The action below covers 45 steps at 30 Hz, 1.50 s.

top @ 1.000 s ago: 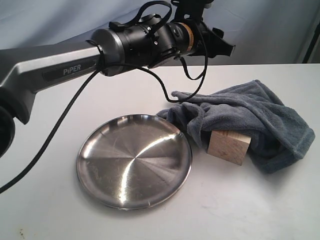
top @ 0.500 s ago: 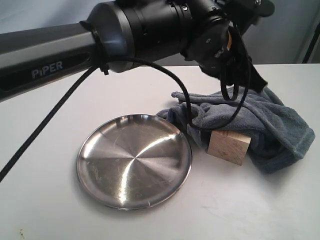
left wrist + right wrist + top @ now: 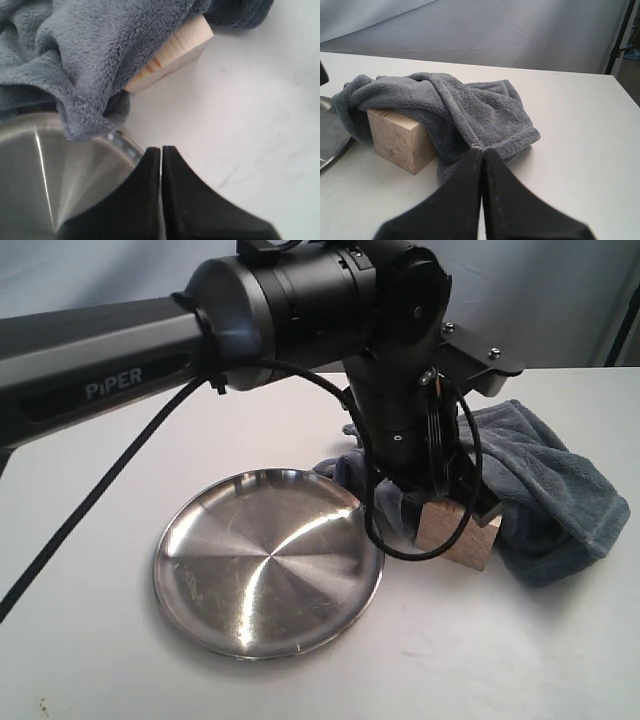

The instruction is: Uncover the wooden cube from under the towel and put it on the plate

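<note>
Your left fingers point(image 3: 157, 156) are pressed together on nothing, hanging by the plate's edge close to the cloth. The right fingers point(image 3: 479, 159) are likewise closed and empty, set back from it. The wooden cube point(image 3: 458, 535) sits on the table point(image 3: 500, 660) just beside the plate point(image 3: 200, 570), its front face bare but its top draped by the towel point(image 3: 545, 480). Descend unopened and you may shove the cube. Pinch the cloth carelessly and you could drag or tip the cube with it.
</note>
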Motion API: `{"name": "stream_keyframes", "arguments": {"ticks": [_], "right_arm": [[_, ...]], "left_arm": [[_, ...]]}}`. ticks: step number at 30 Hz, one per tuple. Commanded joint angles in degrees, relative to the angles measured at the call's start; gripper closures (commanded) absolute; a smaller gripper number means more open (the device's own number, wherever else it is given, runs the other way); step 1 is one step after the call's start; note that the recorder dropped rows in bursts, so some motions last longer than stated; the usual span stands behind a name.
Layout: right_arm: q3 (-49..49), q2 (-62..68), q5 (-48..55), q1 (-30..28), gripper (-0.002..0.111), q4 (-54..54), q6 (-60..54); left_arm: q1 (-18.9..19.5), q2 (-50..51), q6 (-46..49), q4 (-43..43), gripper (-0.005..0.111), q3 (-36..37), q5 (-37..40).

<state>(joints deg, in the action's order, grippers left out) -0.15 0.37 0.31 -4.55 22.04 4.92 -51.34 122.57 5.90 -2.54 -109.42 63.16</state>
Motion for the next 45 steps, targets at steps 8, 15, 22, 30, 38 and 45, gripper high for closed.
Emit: {"name": "stream_keyframes", "arguments": {"ticks": [8,15,22,30,38,45], "right_arm": [[0.15,-0.37,0.68,0.0,0.105,0.28,0.23],[0.15,-0.37,0.68,0.0,0.105,0.28,0.23],[0.15,-0.37,0.68,0.0,0.105,0.28,0.23],[0.15,-0.37,0.68,0.0,0.105,0.28,0.23],[0.15,-0.37,0.68,0.0,0.105,0.28,0.23],[0.15,-0.37,0.68,0.0,0.105,0.28,0.23]], "left_arm": [[0.07,2.92,0.6,0.8,0.038,-0.17,-15.68],[0.07,6.5,0.6,2.54,0.031,-0.17,-21.95],[0.07,8.72,0.6,3.77,0.031,-0.17,-22.54],[0.07,9.52,0.6,6.15,0.039,-0.17,-23.18],[0.07,9.52,0.6,6.35,0.099,-0.17,-24.98],[0.07,8.32,0.6,14.24,0.107,-0.28,-31.06]]}}
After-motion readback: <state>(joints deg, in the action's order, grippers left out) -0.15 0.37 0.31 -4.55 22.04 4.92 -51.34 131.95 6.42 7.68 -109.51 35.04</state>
